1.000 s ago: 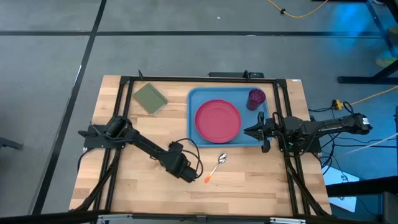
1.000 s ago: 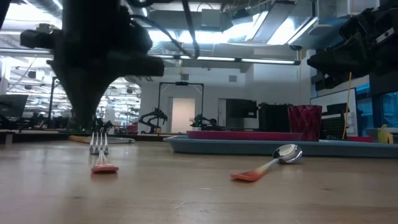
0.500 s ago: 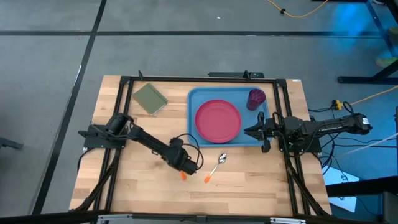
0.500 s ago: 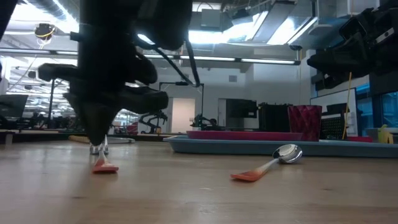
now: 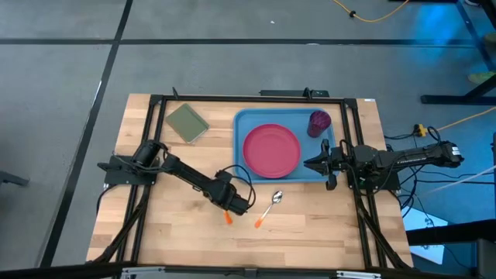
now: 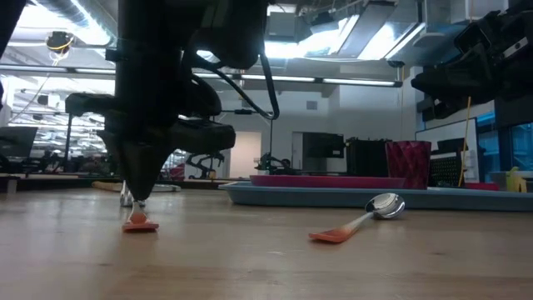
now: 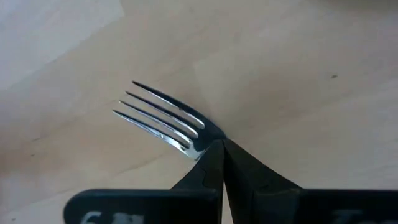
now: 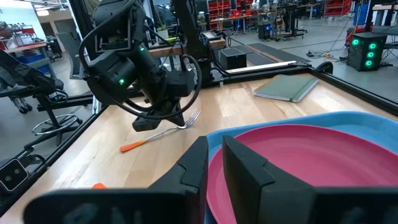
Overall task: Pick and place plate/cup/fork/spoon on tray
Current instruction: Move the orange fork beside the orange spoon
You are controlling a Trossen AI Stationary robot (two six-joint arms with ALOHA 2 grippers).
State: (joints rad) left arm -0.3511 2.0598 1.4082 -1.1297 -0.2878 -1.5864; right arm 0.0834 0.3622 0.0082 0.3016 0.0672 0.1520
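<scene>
The fork (image 7: pixel 168 121) lies flat on the wooden table, its orange handle (image 5: pixel 227 218) pointing to the near edge. My left gripper (image 7: pixel 217 142) is shut and points steeply down at the fork's neck. The spoon (image 5: pixel 269 208) lies on the table just right of it, bowl toward the tray. On the light blue tray (image 5: pixel 242 124) sit the pink plate (image 5: pixel 271 149) and, in the far right corner, the purple cup (image 5: pixel 319 122). My right gripper (image 5: pixel 322 164) waits level at the tray's right rim, with a narrow gap between its fingers and nothing in it. My left gripper sets its shut fingertips (image 7: pixel 208 155) on the fork's metal neck (image 7: pixel 202 138), just behind the tines, slanting down from above. Nothing shows between the fingers. The fork stays flat on the table, tines (image 8: pixel 193 117) toward the far side and handle end (image 6: pixel 140 223) toward the near side.
An olive-green square pad (image 5: pixel 187 122) lies at the far left of the table. A black frame (image 5: pixel 232 98) runs round the tabletop's edges. Bare wood stretches along the near side in front of the fork and spoon.
My left gripper, shut throughout, has come down onto the fork and shifted a little toward the table's far edge, uncovering the orange handle in the high view. The fork has stayed where it lay.
</scene>
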